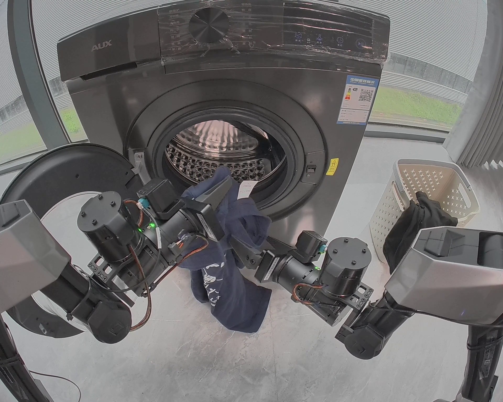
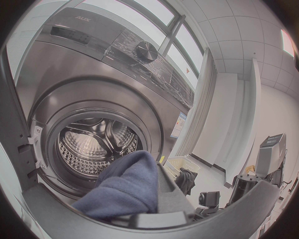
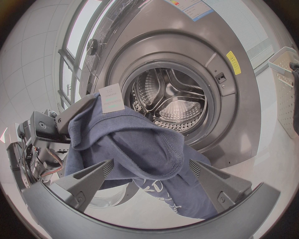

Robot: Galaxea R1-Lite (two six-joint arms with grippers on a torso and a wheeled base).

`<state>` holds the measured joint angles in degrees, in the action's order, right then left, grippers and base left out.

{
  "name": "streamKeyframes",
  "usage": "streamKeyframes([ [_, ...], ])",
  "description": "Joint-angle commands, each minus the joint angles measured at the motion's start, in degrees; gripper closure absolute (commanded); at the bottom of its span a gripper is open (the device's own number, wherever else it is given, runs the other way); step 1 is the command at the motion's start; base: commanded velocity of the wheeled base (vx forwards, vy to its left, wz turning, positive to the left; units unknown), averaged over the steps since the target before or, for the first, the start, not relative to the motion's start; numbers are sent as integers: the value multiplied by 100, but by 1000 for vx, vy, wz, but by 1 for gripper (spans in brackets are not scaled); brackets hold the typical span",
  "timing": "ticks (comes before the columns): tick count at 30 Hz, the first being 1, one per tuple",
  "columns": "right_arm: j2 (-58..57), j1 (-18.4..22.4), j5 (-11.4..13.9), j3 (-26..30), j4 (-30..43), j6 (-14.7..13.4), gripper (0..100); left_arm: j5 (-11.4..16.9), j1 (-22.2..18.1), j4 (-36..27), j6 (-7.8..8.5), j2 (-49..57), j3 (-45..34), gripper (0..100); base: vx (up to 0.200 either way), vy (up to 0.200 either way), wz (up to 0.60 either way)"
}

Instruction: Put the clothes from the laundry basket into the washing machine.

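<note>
The left gripper (image 1: pixel 222 194) pinches a navy blue cotton T-shirt (image 1: pixel 230 293) that hangs across the open drum mouth of the grey steel washing machine (image 1: pixel 293 104). The right gripper (image 3: pixel 151 163) is spread around its folds. 1 black garment (image 1: pixel 414 225) drapes over the cream perforated plastic laundry basket (image 1: pixel 445 178) beside it.

Bright room of an office-type building, set up as a laundry station. A front-loading washing machine (image 1: pixel 105 99), plastic film (image 1: pixel 272 26) on its control panel, stands on a polished stone-look floor (image 1: pixel 236 361) before tall windows (image 2: pixel 155 12). Also visible are a panelled ceiling (image 2: pixel 236 31), a grey curtain (image 1: pixel 479 120) and a laundry basket (image 1: pixel 445 178).
</note>
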<state>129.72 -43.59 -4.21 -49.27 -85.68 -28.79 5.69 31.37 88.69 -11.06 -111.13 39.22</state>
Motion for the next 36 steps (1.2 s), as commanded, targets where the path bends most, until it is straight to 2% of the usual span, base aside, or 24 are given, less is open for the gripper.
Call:
streamKeyframes([
  [1, 141, -44, 7, -205, -11, 14, 0, 2, 1, 0, -2, 4, -11, 100, 0, 0, 0],
  [6, 168, -53, 7, -390, -11, 14, 0, 11, 10, 8, -2, -5, -11, 100, 0, 0, 0],
  [18, 220, -167, -1, -372, -28, -3, 0, 11, 1, 0, -11, -23, -2, 100, 0, 0, 0],
  [19, 220, -176, -19, -399, -28, -3, 100, 11, 1, 0, -11, -32, -2, 100, 0, 0, 0],
  [30, 115, -211, -28, -293, -151, -3, 100, 11, 1, 8, -11, -49, -2, 100, 0, 0, 0],
  [36, -228, -281, -80, 120, -125, 5, 100, 11, -43, 8, -19, -58, 16, 100, 0, 0, 0],
])
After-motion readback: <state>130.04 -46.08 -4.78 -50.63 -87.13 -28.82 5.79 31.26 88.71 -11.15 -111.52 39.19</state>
